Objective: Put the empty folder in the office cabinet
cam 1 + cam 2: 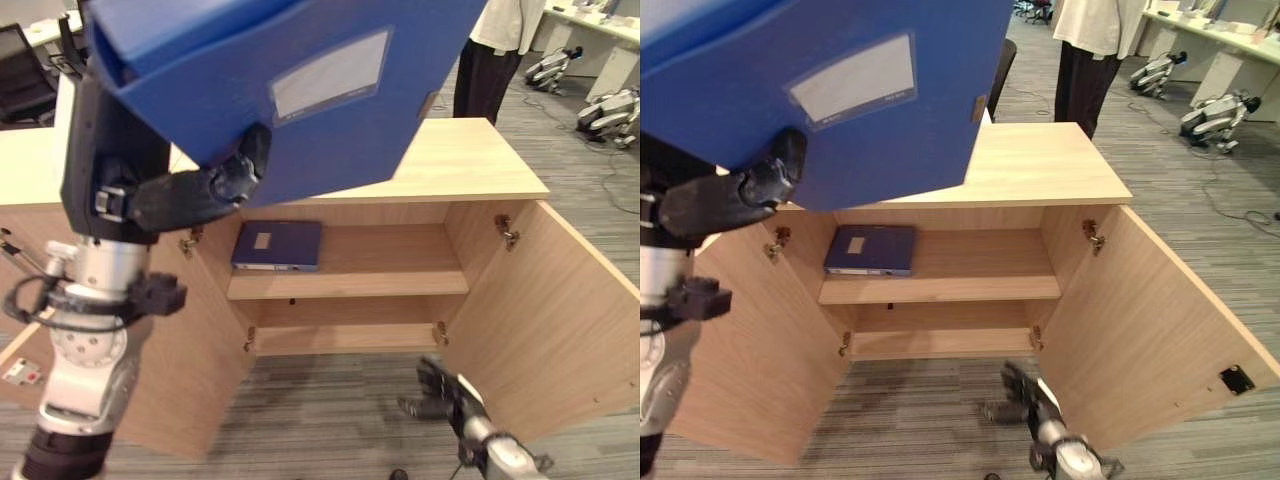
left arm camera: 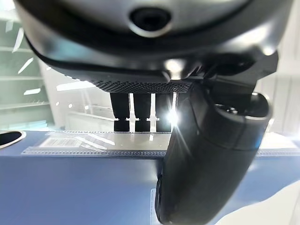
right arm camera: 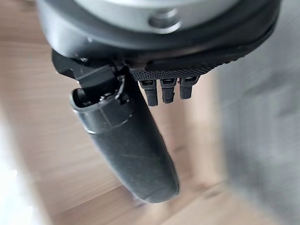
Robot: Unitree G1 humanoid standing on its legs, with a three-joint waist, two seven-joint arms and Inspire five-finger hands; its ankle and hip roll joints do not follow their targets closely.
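The robot's left hand (image 2: pixel 206 154) grips a blue folder (image 2: pixel 70 187), its thumb pressed across the near face while its fingers (image 2: pixel 136 110) reach over the far edge, where a clear plastic strip (image 2: pixel 93 140) runs along the folder.

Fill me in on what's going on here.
The robot's left hand grips a big blue folder, held up above the open wooden cabinet. Both cabinet doors stand open, and another blue folder lies flat on the upper shelf. The right hand hangs low, holding nothing. A person stands behind the cabinet.
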